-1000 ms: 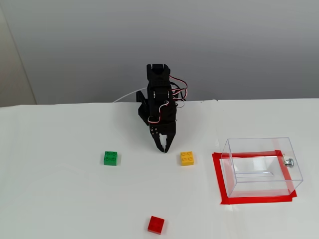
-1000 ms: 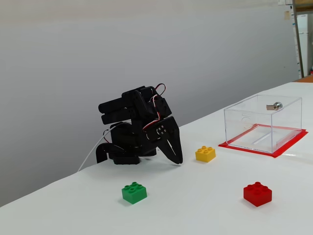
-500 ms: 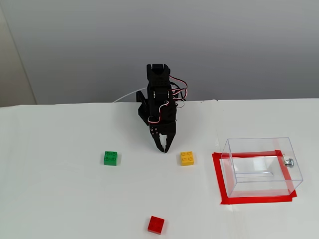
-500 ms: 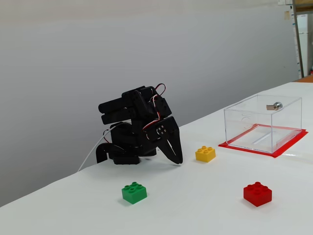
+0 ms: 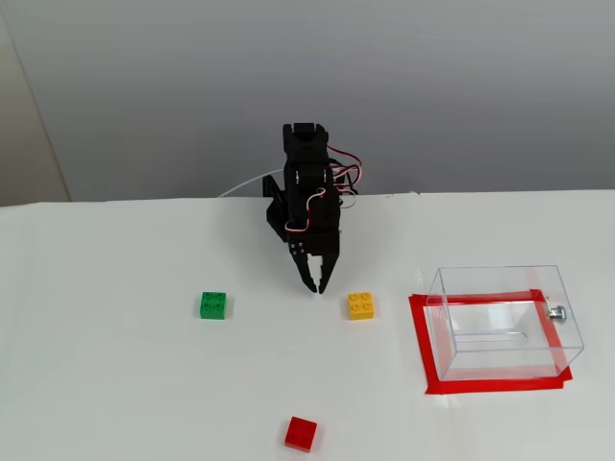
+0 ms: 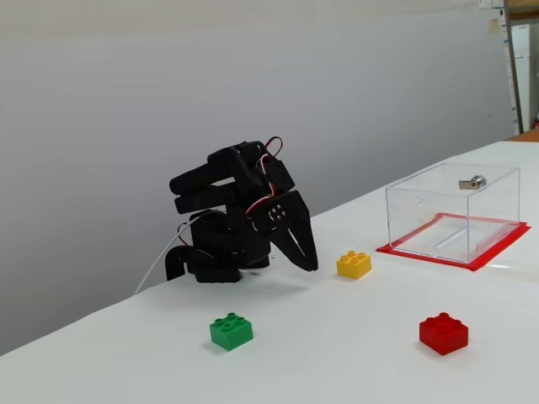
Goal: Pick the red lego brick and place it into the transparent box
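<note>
Since a second ago, arm lifted slightly; fingers now clear of worktop, pressed together, empty. Red brick sits near front edge of worktop, straight ahead of fingers, well apart. You must reach forward past green brick and yellow brick. Clear box at right edge.

No text, label, brand, number or sign can be read on anything in either fixed view.
</note>
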Tool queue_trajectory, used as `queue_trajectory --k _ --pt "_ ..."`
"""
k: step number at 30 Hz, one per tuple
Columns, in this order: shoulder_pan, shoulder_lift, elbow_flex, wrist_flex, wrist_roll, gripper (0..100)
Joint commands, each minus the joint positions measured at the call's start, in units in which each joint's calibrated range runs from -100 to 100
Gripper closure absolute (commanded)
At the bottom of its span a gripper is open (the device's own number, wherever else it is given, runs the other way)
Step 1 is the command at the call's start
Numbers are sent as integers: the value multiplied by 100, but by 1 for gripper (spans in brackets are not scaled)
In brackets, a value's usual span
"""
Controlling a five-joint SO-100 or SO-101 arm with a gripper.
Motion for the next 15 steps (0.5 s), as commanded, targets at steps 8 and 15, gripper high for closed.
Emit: queue_trajectory --k 8,15 --pt "482 1315 -1694 -667 35 99" --pt "666 3174 -2960 -1502 -2 99"
